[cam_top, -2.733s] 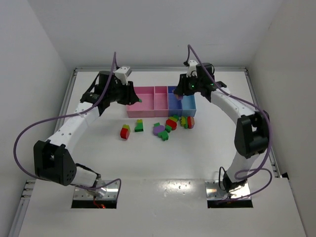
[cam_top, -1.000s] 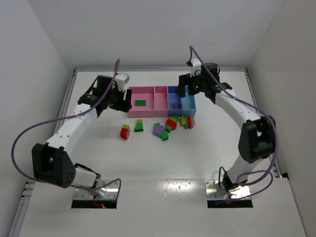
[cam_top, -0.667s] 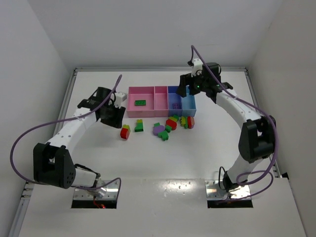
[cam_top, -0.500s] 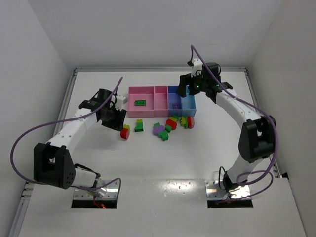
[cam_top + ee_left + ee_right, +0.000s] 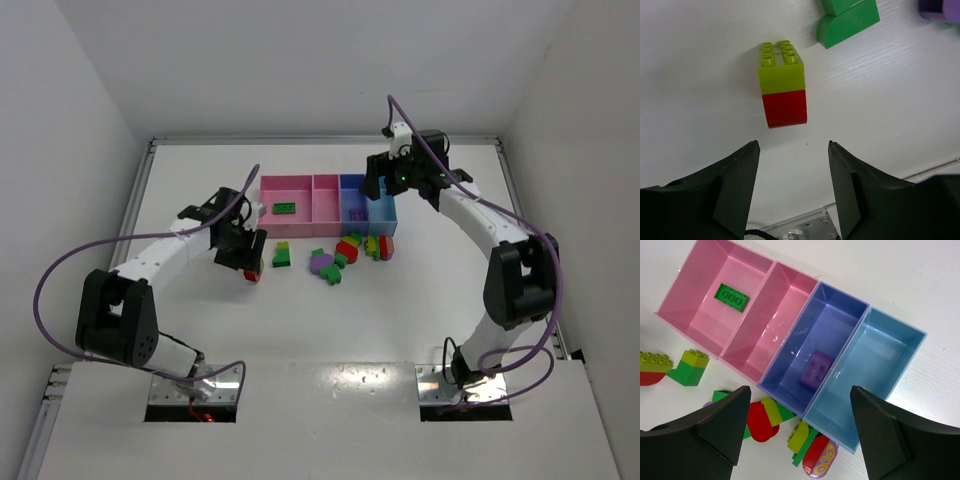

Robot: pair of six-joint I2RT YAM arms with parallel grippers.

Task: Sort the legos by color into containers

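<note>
Hovering low over the desk (image 5: 180, 200), the left end effector (image 5: 793, 145) has its fingers spread with nothing between them. The yellow-green and red stack (image 5: 783, 85) lies on its side just above the fingertips in the left wrist view, a little left of the gap's centre line. In the top view this stack (image 5: 253, 266) sits left of centre, apart from the loose legos (image 5: 345, 252) clustered below the containers (image 5: 330, 205).

The right end effector (image 5: 800, 390) hangs above the containers with its fingers also wide apart and empty. Below it, a green lego (image 5: 731, 297) lies in the wide pink bin (image 5: 695, 325) and a purple lego (image 5: 816, 369) in the blue-violet bin (image 5: 835, 325); the narrow pink bin (image 5: 765, 325) and light blue bin (image 5: 880, 360) look empty.

The likely next step is a pinch on the stack, and several things could spoil it:
- Closing from this position would probably catch air, since the stack is ahead of the fingers.
- Because the stack is off-centre, the left-hand finger could strike it first and shove it sideways.
- The red half looks rounded at one end, so a grip there might slip.
- The two colours are joined, so dropping the stack whole would put one of them in the wrong bin.
</note>
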